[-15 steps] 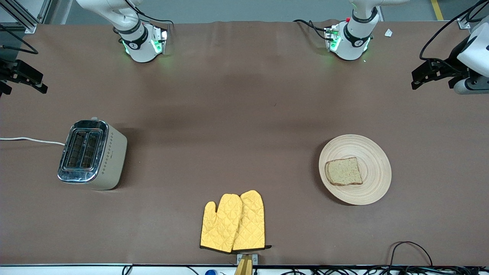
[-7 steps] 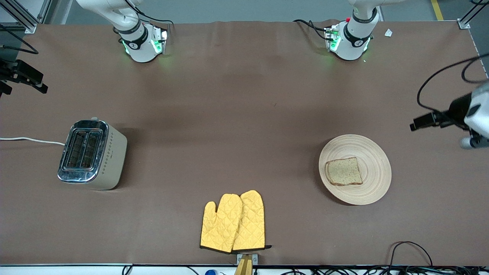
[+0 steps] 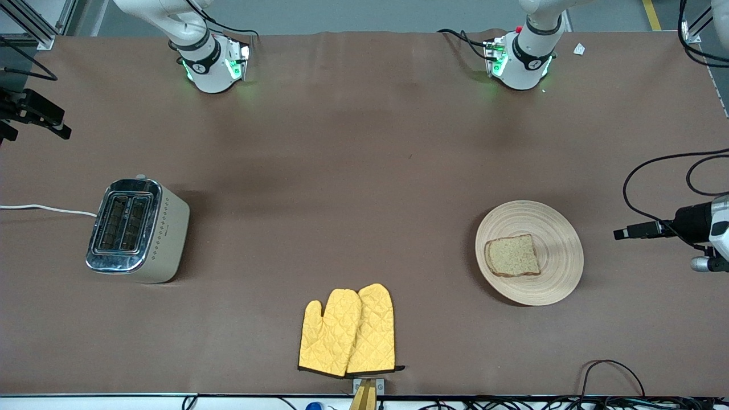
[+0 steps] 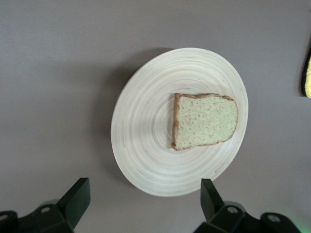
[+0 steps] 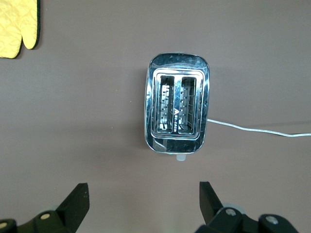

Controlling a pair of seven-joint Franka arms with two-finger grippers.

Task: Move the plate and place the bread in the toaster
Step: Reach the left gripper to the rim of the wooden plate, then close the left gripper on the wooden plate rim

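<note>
Progress: nothing done | bread [image 3: 512, 256] on plate [image 3: 561, 228], left arm's end of bench | toaster [image 3: 136, 230] empty, right arm's end | left tool [image 4: 143, 194] wide, above plate | right tool [image 5: 143, 194] wide, above toaster | left: move plate, load bread

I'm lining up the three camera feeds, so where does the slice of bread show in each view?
Front view: the bread lies on the plate, toward the left arm's end of the table.
Left wrist view: bread on the plate, off its centre.
Right wrist view: not in it; only the toaster and part of an oven mitt show.
Shared landmark: the yellow oven mitts, an edge and.
</note>
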